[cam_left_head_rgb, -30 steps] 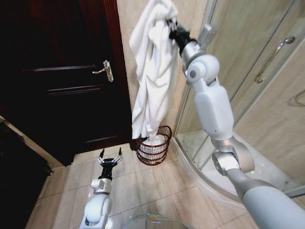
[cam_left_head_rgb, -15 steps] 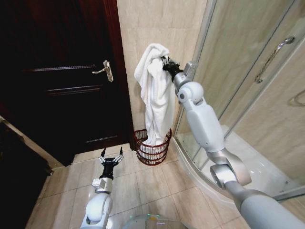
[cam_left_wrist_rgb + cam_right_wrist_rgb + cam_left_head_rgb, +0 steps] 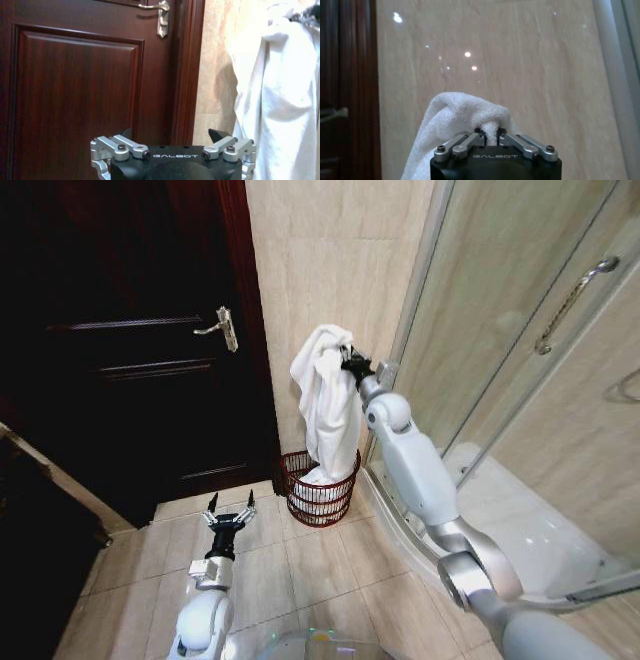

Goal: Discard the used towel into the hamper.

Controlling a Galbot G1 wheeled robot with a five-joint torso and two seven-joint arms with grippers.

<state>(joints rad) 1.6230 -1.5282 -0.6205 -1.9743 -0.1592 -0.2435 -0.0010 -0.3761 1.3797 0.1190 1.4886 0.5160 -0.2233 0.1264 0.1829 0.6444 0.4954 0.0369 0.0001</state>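
Towel, white terry cloth (image 3: 325,395), hangs bunched from the right gripper (image 3: 350,360) above the hamper, a small round open-weave basket of dark reddish-brown wire (image 3: 319,486), which stands on the beige tiled floor (image 3: 300,570) at the foot of the far wall, between the dark wooden door (image 3: 130,350) on the left and the glass shower enclosure (image 3: 520,330) on the right. The right gripper's fingers are pinched narrow on a fold at the towel's upper end, as the right wrist view confirms (image 3: 490,137). The towel's long axis runs vertically: gathered top at the fingers, free end pointing down, its lowest folds already inside the hamper's rim. The left gripper (image 3: 231,515) is parked low over the floor, near and to the left of the hamper, its fingers spread wide and holding nothing.

Step in hand, as judged: lowering the towel into the hamper. To do it well, the grip should be kept centred over the basket's mouth so the cloth piles inside rather than draping over the rim, and the fingers should open only once most of the length has settled.
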